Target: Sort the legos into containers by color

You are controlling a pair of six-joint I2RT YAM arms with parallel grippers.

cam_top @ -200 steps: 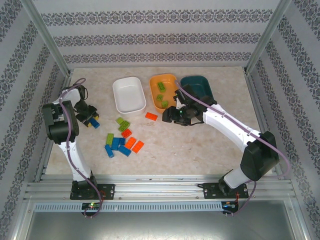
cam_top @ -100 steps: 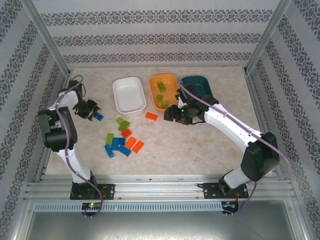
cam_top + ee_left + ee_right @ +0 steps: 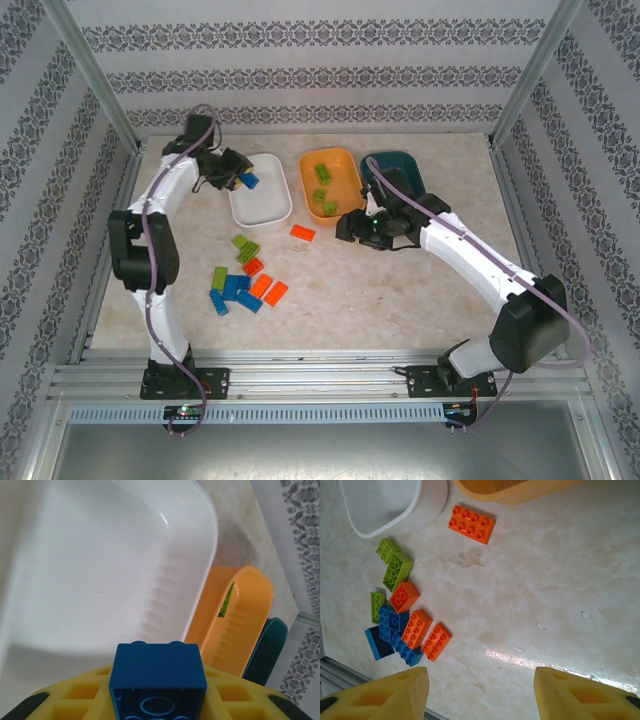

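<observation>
Swung away from the table's left side, where it hung a second ago, the left arm now reaches to the far left of the table, and its left gripper (image 3: 232,178) carries the blue brick (image 3: 249,181) above the left part of the white dish (image 3: 285,205), the jaws drawn narrow and pinching the brick from both sides. From the left wrist the brick's underside faces the camera between the yellow fingers (image 3: 75,700), its lower part cut off by the frame edge, with the bare inside of the white dish beyond it. Just right of that dish stands the orange dish (image 3: 346,188), with three lime green bricks (image 3: 322,173) in it, and to the right of it the teal dish (image 3: 402,165), partly covered by the right arm, so its inside is hard to make out. The right gripper (image 3: 352,228) has barely shifted and hangs near the front of the orange dish, jaws half apart with bare table between them; its fingertips are cut off at the bottom of the right wrist view. A lone orange brick (image 3: 471,524) lies just in front of the two nearer dishes, and a loose cluster of blue, orange and green bricks (image 3: 402,615) lies nearer the arms, several of them touching
</observation>
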